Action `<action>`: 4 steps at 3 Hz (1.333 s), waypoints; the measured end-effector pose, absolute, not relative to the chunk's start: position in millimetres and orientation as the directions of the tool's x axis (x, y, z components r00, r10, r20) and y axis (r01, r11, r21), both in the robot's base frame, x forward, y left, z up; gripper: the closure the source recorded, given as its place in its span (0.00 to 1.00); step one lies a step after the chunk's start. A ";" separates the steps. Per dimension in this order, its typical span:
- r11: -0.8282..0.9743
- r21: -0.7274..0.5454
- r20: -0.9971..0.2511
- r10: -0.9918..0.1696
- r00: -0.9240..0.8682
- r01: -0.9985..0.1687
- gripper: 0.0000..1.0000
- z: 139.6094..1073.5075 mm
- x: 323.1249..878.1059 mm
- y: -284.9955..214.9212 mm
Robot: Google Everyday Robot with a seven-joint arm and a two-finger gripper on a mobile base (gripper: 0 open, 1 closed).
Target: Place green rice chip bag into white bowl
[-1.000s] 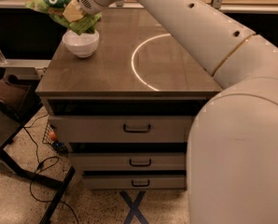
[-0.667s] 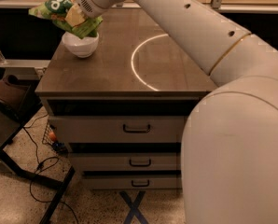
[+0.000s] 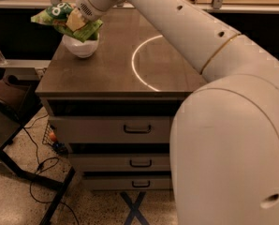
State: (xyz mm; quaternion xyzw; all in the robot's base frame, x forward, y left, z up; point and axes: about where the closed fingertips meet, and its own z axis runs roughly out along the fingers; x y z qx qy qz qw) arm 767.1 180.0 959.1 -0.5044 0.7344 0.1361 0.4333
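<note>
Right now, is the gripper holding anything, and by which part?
The gripper holds the green rice chip bag near its middle, just over the white bowl.

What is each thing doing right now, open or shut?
green rice chip bag: crinkled, tilted across the bowl's top.
white bowl: upright on the cabinet, under the bag.
gripper: at the bag, above the bowl.
drawers: all three shut.

Gripper point(image 3: 75, 22), gripping bag point(image 3: 59, 18): sits lower than before, shifted toward 6 o'clock. Bag: underside now meets bowl point(image 3: 81, 49) rim, as before. Arm casing point(image 3: 228, 149): bulks further toward 9 o'clock.
</note>
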 end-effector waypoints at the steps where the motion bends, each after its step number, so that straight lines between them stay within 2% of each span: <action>1: 0.447 -0.252 -0.754 -0.647 -0.115 -0.858 1.00 951.3 771.4 179.3; 2: 0.443 -0.262 -0.739 -0.663 -0.117 -0.857 1.00 943.3 773.8 178.1; 3: 0.441 -0.260 -0.738 -0.665 -0.118 -0.859 0.86 941.0 773.6 180.1; 4: 0.438 -0.258 -0.737 -0.666 -0.118 -0.861 0.62 938.4 773.4 182.0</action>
